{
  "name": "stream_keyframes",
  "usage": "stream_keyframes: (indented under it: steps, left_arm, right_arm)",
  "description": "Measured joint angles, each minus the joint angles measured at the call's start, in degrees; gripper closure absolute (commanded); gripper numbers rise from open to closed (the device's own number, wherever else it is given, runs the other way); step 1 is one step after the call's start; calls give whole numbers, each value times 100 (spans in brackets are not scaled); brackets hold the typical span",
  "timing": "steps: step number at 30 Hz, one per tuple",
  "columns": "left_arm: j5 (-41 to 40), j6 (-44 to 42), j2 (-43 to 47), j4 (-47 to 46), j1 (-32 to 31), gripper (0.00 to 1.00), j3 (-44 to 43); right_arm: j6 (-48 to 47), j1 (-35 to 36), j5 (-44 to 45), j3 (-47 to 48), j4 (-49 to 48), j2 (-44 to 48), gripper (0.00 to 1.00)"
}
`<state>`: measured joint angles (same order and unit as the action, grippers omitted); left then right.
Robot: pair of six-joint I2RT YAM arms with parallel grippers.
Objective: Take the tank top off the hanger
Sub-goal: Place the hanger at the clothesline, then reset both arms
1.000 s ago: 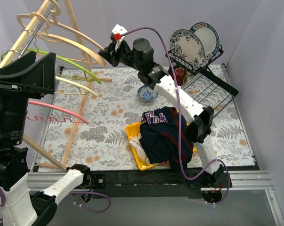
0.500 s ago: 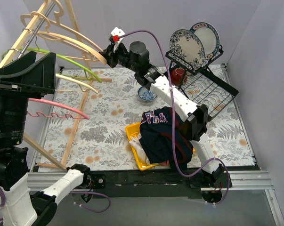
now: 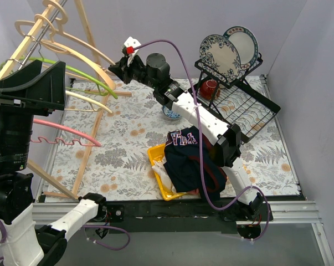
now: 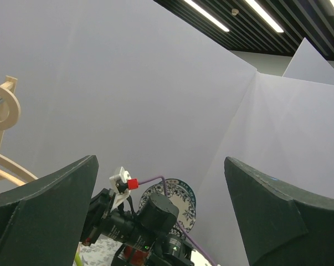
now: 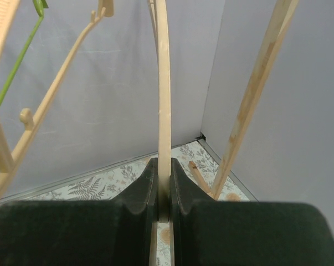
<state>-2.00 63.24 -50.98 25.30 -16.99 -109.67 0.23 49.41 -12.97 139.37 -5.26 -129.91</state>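
Observation:
The navy tank top [image 3: 189, 158] lies crumpled over a yellow tray [image 3: 154, 154] near the table's front, off any hanger. My right gripper [image 3: 116, 67] is shut on the end of a bare wooden hanger [image 3: 72, 47] that hangs on the rack at the back left. In the right wrist view the hanger arm [image 5: 164, 100] runs up from between the closed fingers of my right gripper [image 5: 164, 194]. My left gripper [image 4: 161, 188] is open and empty, raised high at the left and facing the back wall; it also shows in the top view [image 3: 28, 91].
A wooden drying rack [image 3: 89, 33] holds green [image 3: 92, 76], cream [image 3: 92, 101] and pink [image 3: 67, 128] hangers. A black dish rack [image 3: 250, 108] with two plates [image 3: 233, 50] and a red cup [image 3: 209, 87] stands at the back right. A blue bowl [image 3: 171, 112] sits mid-table.
My right gripper has moved left along the back with the wooden hanger's end in it, swinging the hanger left. The tank top and left arm have not moved.

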Motion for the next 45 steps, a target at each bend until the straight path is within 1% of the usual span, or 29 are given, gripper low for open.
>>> stream_keyframes:
  steps: [4, 5, 7, 8, 9, 11, 16, 18, 19, 20, 22, 26, 29, 31, 35, 39, 41, 43, 45]
  left_arm:
    - [-20, -26, 2, 15, 0, 2, 0]
    - [-20, -28, 0, 17, 0, 2, 0]
    - [-22, -33, 2, 22, 0, 2, 0]
    - [-24, -37, 2, 24, 0, 2, 0]
    - [-33, -39, 4, 31, 0, 2, 0]
    - [-42, -39, 4, 37, 0, 2, -2]
    - [-46, -39, 4, 46, 0, 2, -9]
    - [-52, -44, 7, 63, 0, 2, -20]
    - [-59, -48, 7, 61, 0, 2, -22]
    - [-61, -59, 7, 70, 0, 2, -31]
    - [-61, -81, 2, 103, 0, 2, -61]
    - [-61, -153, 0, 125, 0, 2, -111]
    - [-61, -280, -57, 170, 0, 2, -181]
    - [-61, -341, -103, 203, 0, 2, -201]
    - [-11, -417, -214, 343, 0, 2, -212]
    - [319, -433, -310, 481, 0, 2, -175]
    - [638, -415, -319, 485, 0, 2, -46]
    - [1102, -348, -313, 476, 0, 2, 186]
    - [1604, -240, -280, 382, 0, 2, 588]
  right_arm:
    - [0, -11, 59, 0, -17, 0, 88]
    - [0, -11, 66, 0, -22, 0, 81]
    - [15, -11, 63, 0, -28, 0, 72]
    - [7, -11, 68, 0, -33, 0, 65]
    - [24, -11, 68, 0, -31, 0, 62]
    - [48, -11, 66, 0, -33, -4, 58]
    - [116, -9, 59, 0, -74, -66, 56]
    - [120, -9, 61, -2, -74, -81, 53]
    - [125, -11, 63, -2, -74, -83, 48]
    - [125, -9, 63, -2, -79, -83, 28]
    - [153, -11, 70, -2, -105, -83, 2]
    - [90, -22, 83, -251, -105, 28, 1]
    - [-4, -28, 87, -1058, -55, 507, 2]
    - [-81, -33, 125, -1744, -13, 1001, 1]
    - [-203, -48, 278, -3025, 111, 2267, 1]
    - [15, -55, 708, -4170, 238, 3904, 1]
    - [295, -55, 916, -4553, 468, 4710, 1]
    - [588, -57, 1132, -4750, 894, 5418, 1]
    - [870, -59, 1379, -4979, 1196, 6089, 2]
